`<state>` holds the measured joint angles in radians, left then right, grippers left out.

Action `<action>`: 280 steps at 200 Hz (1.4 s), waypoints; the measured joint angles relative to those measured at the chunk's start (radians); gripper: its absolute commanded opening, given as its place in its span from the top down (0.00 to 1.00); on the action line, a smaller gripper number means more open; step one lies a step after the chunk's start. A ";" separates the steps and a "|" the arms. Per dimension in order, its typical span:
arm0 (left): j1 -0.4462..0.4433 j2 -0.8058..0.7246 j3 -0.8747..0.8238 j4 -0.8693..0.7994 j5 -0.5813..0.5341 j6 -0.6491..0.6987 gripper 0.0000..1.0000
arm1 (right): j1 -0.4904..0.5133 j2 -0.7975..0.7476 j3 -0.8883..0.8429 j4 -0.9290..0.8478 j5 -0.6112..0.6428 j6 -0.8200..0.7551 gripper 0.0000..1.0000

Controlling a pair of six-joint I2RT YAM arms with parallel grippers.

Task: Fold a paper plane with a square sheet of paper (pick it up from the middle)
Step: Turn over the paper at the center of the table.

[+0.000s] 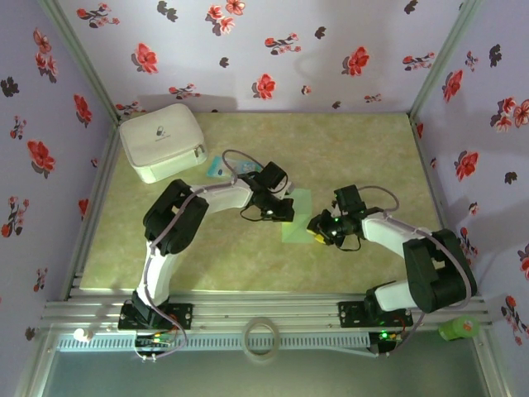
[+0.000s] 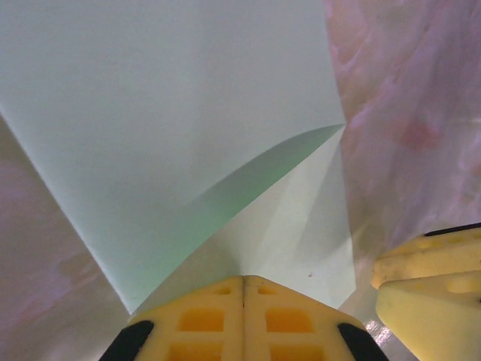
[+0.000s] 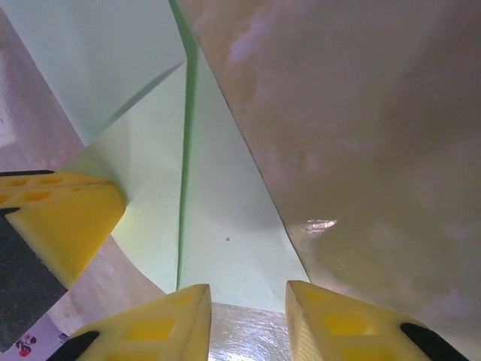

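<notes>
The square sheet of paper is pale mint green and lies partly folded mid-table, between the two arms. In the left wrist view a curved flap of the paper lifts over a lighter layer. My left gripper is shut, and its closed tip meets the sheet's edge where creases fan out, pinching it. My right gripper is open just off the sheet's near corner. Bare table shows between its yellow fingers. The left finger shows at the sheet's left edge.
A white zipped pouch stands at the back left, with a small blue-and-white packet beside it. Floral walls close in three sides. A tape ring and a green object sit on the front rail.
</notes>
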<state>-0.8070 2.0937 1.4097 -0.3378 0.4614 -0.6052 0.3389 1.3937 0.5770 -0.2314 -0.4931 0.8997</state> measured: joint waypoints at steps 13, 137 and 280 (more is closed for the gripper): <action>0.000 0.000 -0.011 0.000 -0.010 0.006 0.98 | 0.003 0.011 0.000 -0.001 0.000 0.002 0.66; 0.000 0.000 -0.033 0.005 -0.017 0.014 0.98 | 0.034 0.075 0.044 0.006 -0.005 0.003 0.68; 0.000 -0.019 -0.082 0.069 -0.016 0.010 0.98 | 0.048 0.038 0.018 0.004 0.008 0.002 0.63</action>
<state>-0.8070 2.0743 1.3281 -0.2687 0.4454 -0.5953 0.3866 1.4315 0.5949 -0.2272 -0.4854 0.9020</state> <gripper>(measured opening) 0.051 0.374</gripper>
